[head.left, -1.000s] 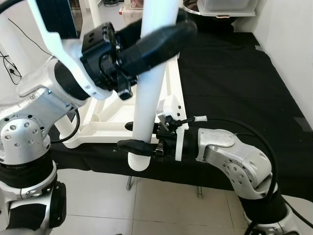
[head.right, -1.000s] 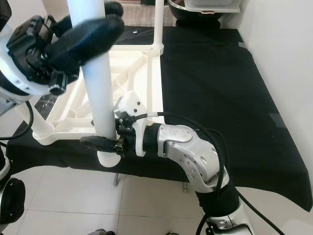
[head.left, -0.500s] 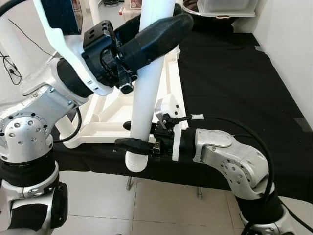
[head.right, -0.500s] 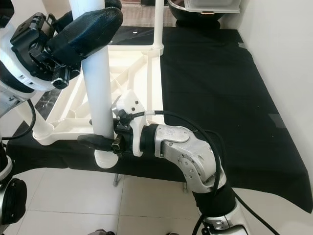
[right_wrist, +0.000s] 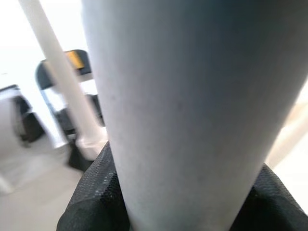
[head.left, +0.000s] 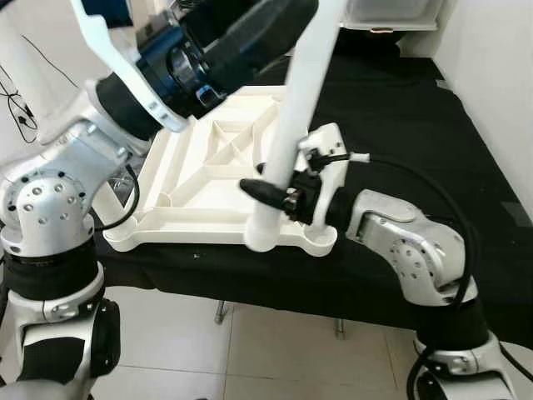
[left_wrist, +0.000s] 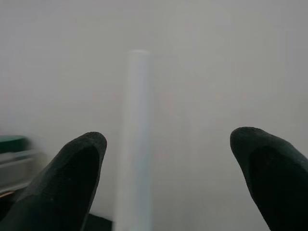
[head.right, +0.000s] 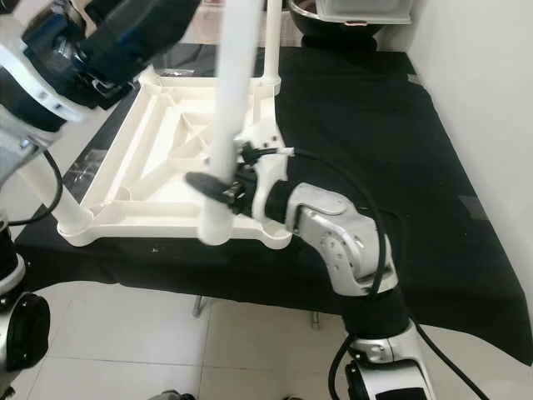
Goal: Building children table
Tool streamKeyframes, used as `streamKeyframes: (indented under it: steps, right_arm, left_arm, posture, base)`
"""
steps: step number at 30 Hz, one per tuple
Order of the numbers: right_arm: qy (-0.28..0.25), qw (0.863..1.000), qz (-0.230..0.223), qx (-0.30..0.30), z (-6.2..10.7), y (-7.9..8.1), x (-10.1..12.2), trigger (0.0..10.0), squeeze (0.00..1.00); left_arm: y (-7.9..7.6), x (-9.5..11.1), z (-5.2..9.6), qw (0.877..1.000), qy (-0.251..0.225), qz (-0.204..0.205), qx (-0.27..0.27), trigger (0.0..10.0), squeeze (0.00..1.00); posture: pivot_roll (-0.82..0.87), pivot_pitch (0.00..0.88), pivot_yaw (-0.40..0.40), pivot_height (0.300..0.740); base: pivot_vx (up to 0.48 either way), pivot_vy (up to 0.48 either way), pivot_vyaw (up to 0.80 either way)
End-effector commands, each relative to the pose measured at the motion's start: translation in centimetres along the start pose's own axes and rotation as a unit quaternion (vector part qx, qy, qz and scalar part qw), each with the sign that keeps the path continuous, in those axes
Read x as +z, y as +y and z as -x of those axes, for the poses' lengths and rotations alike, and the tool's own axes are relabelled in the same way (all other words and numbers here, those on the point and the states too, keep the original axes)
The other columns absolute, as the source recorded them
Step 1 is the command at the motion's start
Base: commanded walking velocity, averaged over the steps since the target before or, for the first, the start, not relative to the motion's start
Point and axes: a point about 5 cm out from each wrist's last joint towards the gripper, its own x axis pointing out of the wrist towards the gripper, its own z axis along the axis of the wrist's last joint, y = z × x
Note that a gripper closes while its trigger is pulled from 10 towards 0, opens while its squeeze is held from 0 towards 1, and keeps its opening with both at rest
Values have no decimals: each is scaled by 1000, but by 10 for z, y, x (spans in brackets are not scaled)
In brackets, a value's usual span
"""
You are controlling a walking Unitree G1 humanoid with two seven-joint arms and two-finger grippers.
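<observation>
Assembly is at the leg-fitting step, as I judge it: the tabletop [head.left: 218, 171] lies upside down on a black cloth [head.left: 400, 125], ribs facing up, with one leg already standing in the far right corner [head.right: 271, 42] and another fitted at the near left corner [head.right: 73, 218]. The right gripper [head.left: 268, 185] is clamped low on a loose white leg [head.left: 293, 117], which tilts from upper right down to lower left, its bottom end hanging just past the tabletop's near edge, beside the near right corner socket [head.left: 321, 243] but not in it. The right wrist view confirms the clamp, with the tube pressed between both black fingers [right_wrist: 96, 192]. The left gripper [head.left: 241, 37] is up high, near the upper part of the leg; its wrist view shows the fingers [left_wrist: 72, 178] spread wide apart with a pale tube between them, untouched (blurred, so which tube it is I cannot say for sure). The next move, I reckon, calls for bringing the leg upright, shifting its lower end back over the corner socket, and pressing it straight down; the left gripper has let go of the leg and is moving away. A tilted entry risks jamming the end on the socket rim or dragging the tabletop across the cloth.
</observation>
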Motion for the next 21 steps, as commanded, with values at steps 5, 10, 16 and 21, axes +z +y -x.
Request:
streamKeyframes:
  steps: [5, 10, 16, 21]
  right_arm:
    - [-39, 996, 22, -80, 6, -26, 17, 0, 0]
    - [-64, 988, 34, -138, 11, -43, 25, 0, 0]
    - [-80, 992, 76, -66, 16, -36, 32, 0, 0]
    - [-58, 993, 97, -45, 24, -39, 31, 0, 0]
  left_arm:
    - [37, -29, -17, 994, 0, -25, 104, 10000, 1000]
    - [41, -46, -14, 991, 15, -24, 131, 10000, 1000]
    - [21, -84, 1, 991, 75, 19, 111, 10000, 0]
    - [-4, -118, 24, 985, 128, 57, 98, 10000, 0]
  posture:
    - [22, 130, 2, 740]
    - [26, 141, -2, 740]
    - [31, 161, -2, 740]
    - [28, 189, 1, 740]
  base:
    - [0, 0, 0]
    - [0, 0, 0]
    - [0, 0, 0]
    - [0, 0, 0]
